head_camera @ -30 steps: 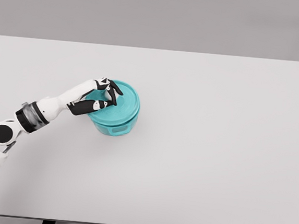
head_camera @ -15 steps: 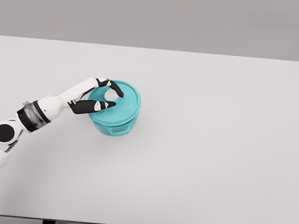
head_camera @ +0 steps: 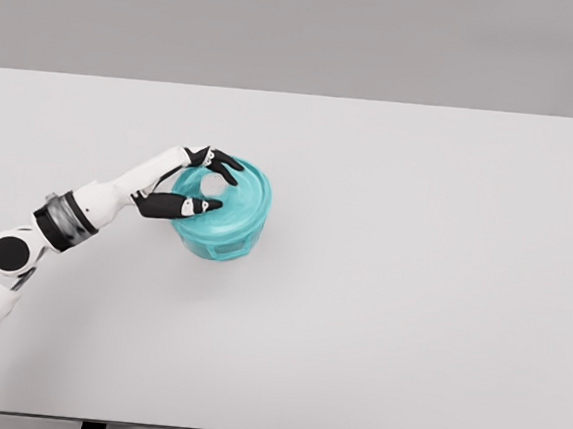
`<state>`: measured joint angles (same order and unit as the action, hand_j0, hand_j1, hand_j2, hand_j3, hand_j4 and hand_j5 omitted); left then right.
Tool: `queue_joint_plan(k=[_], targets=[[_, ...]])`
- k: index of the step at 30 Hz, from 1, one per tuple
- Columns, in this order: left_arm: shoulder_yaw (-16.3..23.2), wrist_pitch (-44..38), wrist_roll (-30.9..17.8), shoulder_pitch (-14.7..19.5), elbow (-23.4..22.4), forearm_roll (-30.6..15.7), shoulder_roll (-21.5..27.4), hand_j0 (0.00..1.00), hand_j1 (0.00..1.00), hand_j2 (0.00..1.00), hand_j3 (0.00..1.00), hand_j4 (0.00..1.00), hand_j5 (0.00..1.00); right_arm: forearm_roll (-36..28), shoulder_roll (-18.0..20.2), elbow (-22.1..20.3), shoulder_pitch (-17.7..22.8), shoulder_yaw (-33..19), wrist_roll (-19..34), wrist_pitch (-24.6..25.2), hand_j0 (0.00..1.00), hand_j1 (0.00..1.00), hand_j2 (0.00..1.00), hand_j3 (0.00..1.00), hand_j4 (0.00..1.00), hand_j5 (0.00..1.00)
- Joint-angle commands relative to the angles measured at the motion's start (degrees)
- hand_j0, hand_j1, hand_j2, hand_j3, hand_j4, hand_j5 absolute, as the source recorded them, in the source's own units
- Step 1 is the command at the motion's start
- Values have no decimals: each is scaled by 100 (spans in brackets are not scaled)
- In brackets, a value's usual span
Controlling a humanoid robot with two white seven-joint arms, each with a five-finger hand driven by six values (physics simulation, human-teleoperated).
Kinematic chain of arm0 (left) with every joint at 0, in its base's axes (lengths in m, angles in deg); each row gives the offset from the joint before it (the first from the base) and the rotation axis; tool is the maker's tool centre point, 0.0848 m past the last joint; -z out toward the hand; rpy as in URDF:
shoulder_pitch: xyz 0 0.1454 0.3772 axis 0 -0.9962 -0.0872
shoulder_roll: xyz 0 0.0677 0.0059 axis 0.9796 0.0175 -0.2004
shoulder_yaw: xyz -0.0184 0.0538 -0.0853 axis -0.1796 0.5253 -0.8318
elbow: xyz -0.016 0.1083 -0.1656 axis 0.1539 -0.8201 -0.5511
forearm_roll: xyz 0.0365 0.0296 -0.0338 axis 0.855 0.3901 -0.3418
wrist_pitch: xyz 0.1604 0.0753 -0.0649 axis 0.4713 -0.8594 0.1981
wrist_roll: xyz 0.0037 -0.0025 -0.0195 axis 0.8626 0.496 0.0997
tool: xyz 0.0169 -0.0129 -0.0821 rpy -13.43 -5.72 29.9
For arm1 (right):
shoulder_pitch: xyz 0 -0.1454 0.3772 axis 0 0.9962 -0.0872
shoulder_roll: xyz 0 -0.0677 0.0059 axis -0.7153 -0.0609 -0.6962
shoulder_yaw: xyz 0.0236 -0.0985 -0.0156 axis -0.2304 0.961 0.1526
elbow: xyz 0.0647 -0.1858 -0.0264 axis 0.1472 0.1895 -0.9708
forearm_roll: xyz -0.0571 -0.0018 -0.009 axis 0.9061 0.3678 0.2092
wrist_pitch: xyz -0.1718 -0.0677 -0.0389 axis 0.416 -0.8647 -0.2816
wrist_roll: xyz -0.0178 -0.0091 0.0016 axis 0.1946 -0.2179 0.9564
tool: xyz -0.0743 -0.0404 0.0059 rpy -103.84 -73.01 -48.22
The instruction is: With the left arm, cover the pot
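A teal pot (head_camera: 220,245) stands on the white table (head_camera: 411,286), left of the middle. A teal lid (head_camera: 235,202) with a pale knob (head_camera: 212,184) lies on top of it. My left hand (head_camera: 212,184) hovers over the lid's left part, with the arm coming in from the lower left. Its fingers (head_camera: 223,165) are spread above the knob and the thumb (head_camera: 192,205) lies below it. There is a visible gap between the digits and the knob, and the hand holds nothing. The right arm does not show.
The fingers, first curled around the lid's knob, have spread apart and let it go. The lid stays on the pot. The hand has stayed at about the same place.
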<state>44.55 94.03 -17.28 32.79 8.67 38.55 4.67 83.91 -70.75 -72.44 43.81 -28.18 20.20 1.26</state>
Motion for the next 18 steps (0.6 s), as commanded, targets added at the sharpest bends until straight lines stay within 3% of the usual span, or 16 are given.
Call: queue_joint_plan(k=[1, 5, 12, 15, 18], targets=[[-3, -12, -19, 0, -4, -50, -18, 74, 74, 74, 74, 74, 74, 4, 0, -1, 0, -1, 2, -2, 100, 100, 100, 100, 100, 100], [-3, -56, -19, -9, -4, -50, 17, 83, 83, 83, 83, 83, 83, 4, 0, -1, 0, -1, 2, -2, 100, 100, 100, 100, 100, 100], [-3, -82, -37, -18, -4, -50, 96, 86, 86, 86, 86, 86, 86, 4, 0, -1, 0, -1, 2, -2, 100, 100, 100, 100, 100, 100], [-3, -82, -37, 0, -4, -41, 70, 97, 97, 97, 97, 97, 97, 4, 0, -1, 0, -1, 2, -2, 100, 100, 100, 100, 100, 100], [-20, -82, -28, 9, -13, 64, 35, 100, 100, 100, 100, 100, 100, 4, 0, -1, 0, -1, 2, -2, 100, 100, 100, 100, 100, 100]])
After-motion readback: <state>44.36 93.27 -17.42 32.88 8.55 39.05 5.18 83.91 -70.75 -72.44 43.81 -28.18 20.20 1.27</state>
